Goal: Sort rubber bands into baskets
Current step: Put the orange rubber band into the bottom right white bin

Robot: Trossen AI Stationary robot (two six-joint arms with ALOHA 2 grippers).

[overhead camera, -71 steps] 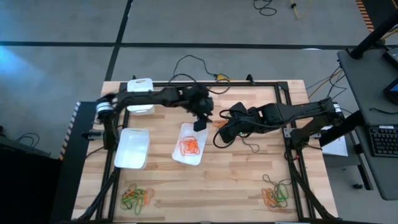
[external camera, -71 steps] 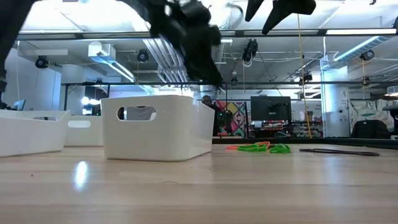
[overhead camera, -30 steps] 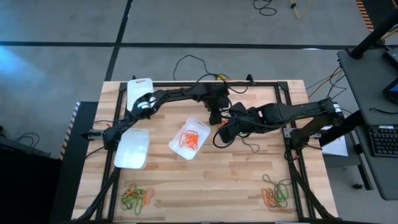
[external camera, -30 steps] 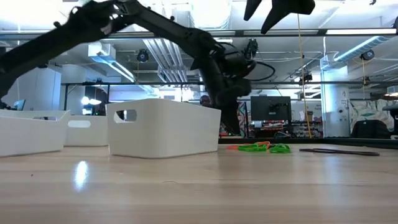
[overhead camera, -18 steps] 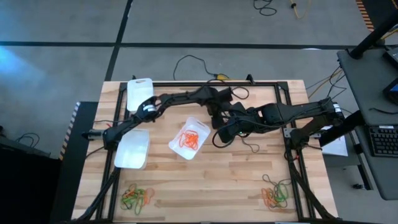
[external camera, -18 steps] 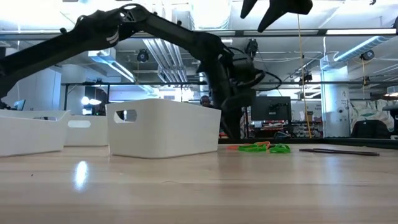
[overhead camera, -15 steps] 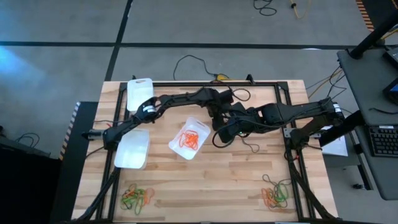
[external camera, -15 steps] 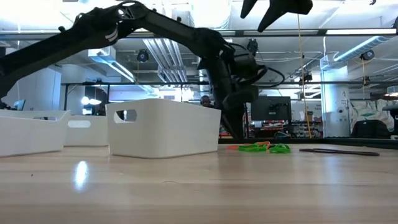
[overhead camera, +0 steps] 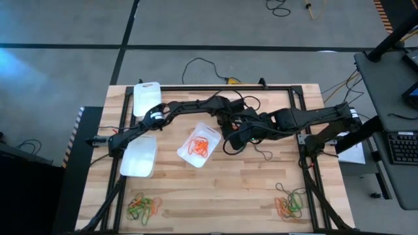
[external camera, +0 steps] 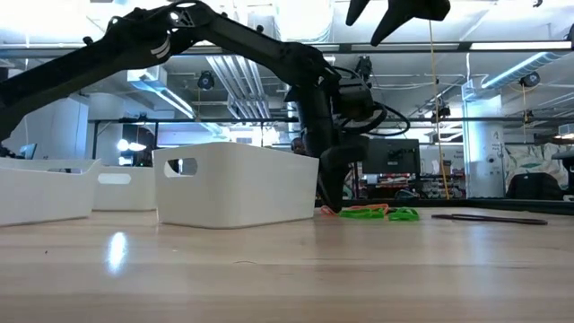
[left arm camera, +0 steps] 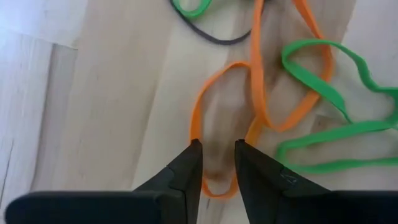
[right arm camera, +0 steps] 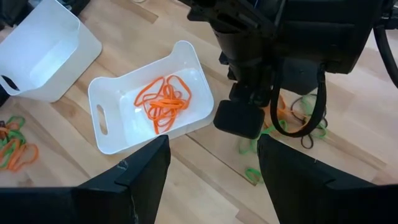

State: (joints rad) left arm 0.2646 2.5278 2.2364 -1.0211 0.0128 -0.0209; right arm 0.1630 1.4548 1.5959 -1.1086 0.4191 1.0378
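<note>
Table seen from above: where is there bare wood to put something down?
The widest bare stretch is the front middle of the table, between the band pile at the front left and the one at the front right. It is crowded at the centre, where both arms meet beside the basket of orange bands.

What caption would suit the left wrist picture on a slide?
Left gripper down at the table, fingers astride one side of an orange band, green bands alongside.
</note>
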